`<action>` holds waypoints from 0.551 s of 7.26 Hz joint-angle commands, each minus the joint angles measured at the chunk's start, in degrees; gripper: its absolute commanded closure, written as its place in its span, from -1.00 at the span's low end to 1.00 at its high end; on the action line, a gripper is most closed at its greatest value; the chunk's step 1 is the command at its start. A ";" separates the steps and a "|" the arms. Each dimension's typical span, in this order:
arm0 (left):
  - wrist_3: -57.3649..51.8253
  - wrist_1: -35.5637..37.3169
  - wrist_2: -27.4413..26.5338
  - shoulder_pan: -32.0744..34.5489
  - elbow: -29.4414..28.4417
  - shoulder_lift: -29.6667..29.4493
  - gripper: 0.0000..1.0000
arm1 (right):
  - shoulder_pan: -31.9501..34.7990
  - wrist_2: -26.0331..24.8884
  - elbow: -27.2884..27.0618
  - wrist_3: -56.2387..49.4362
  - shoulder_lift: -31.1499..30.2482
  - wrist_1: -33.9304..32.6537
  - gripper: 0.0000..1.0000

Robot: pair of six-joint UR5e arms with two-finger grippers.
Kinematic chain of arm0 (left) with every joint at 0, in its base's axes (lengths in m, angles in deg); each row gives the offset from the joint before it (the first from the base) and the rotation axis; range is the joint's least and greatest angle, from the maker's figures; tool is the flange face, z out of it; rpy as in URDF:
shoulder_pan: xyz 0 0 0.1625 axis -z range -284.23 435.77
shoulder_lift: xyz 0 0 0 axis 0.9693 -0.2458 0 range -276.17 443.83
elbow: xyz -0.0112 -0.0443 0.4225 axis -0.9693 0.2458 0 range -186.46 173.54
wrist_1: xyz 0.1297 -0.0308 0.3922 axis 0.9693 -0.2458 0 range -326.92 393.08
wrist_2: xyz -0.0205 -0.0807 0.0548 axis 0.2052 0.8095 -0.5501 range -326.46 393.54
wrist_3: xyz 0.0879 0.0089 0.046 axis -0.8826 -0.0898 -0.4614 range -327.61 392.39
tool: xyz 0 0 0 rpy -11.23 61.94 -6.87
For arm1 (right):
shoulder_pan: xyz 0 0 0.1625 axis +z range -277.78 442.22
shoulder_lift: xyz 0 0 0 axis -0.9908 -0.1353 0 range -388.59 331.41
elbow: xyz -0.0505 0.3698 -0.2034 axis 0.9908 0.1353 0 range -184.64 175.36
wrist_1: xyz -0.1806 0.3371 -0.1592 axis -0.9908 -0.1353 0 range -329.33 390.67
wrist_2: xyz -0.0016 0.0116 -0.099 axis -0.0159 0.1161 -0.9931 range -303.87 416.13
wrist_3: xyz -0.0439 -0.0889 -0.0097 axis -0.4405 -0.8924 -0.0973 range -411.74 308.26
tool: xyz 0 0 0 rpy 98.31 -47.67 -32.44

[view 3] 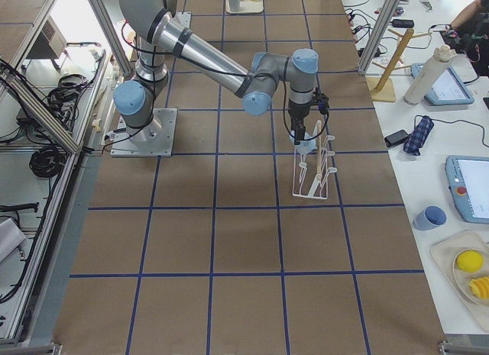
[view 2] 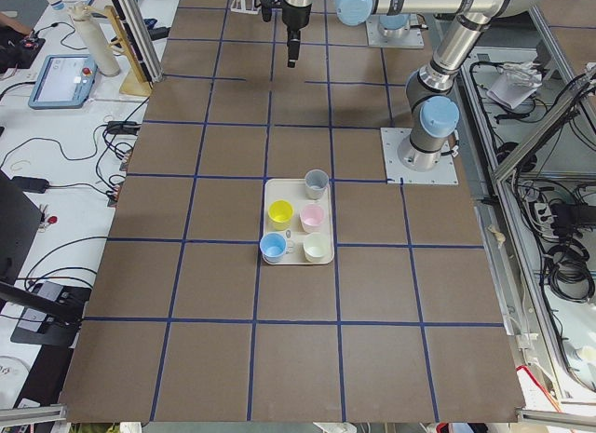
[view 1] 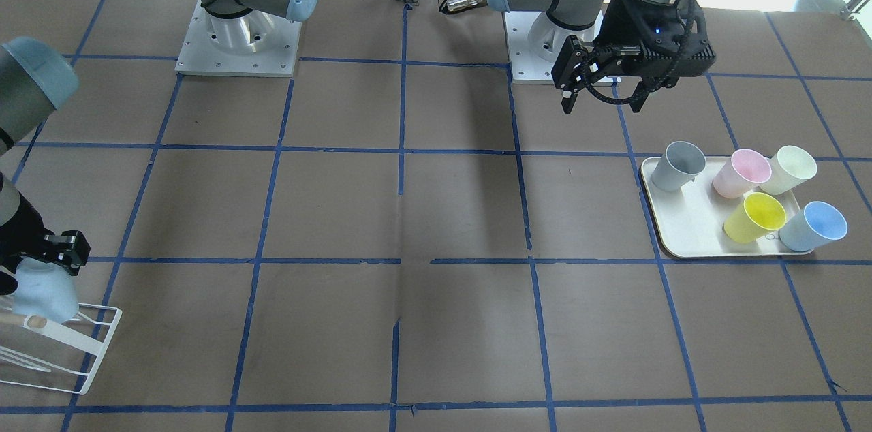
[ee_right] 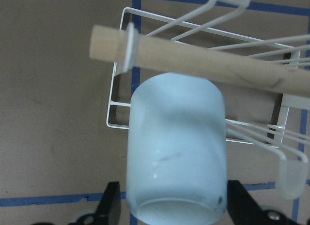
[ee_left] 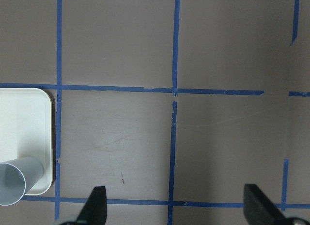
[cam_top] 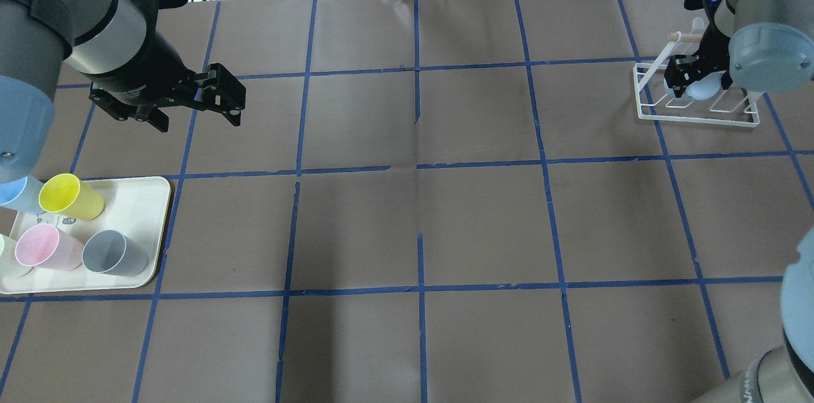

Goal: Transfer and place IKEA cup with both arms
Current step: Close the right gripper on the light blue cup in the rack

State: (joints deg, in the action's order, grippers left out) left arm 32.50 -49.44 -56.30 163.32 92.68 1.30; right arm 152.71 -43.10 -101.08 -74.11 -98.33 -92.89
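Observation:
The IKEA cup [ee_right: 177, 152], a light-blue tumbler, sits between the fingers of my right gripper [ee_right: 174, 205], which is closing on it. The cup is just beside the wooden dowel [ee_right: 203, 53] of a white wire rack [cam_top: 699, 117]. It also shows in the front view [view 1: 44, 292] below the right gripper [view 1: 58, 251], and in the overhead view [cam_top: 699, 88]. My left gripper [cam_top: 197, 120] is open and empty, above the table beside the cup tray [cam_top: 149, 199]. It also shows in the front view [view 1: 603, 105].
The cream tray [view 1: 681, 227] holds a grey cup [view 1: 676, 165], a pink cup [view 1: 741, 173], a pale cup [view 1: 789, 170], a yellow cup [view 1: 755, 217] and a near-twin blue cup [view 1: 814, 226]. The wire rack [view 1: 68, 350] stands on the table's right side.

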 commanded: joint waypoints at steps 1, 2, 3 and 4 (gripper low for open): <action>0.15 -0.01 -0.07 0.00 0.61 -0.08 -1.00 | 0.00 0.00 0.28 -0.04 -0.04 -0.01 0.04; 0.41 -0.01 -0.07 0.00 0.79 -0.69 -1.00 | 0.00 0.00 0.37 -0.04 -0.13 -0.01 0.04; 0.50 -0.09 -0.42 -0.44 0.70 -0.35 -1.00 | 0.00 0.09 0.80 -0.04 -0.82 0.34 0.03; 0.33 -0.10 0.01 -0.53 0.00 -0.61 -1.00 | 0.00 0.53 2.46 -0.48 -3.01 1.56 0.00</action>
State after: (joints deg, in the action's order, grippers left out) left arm 32.90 -49.51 -56.50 163.00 93.21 0.85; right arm 152.71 -42.94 -100.09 -74.24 -99.36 -92.40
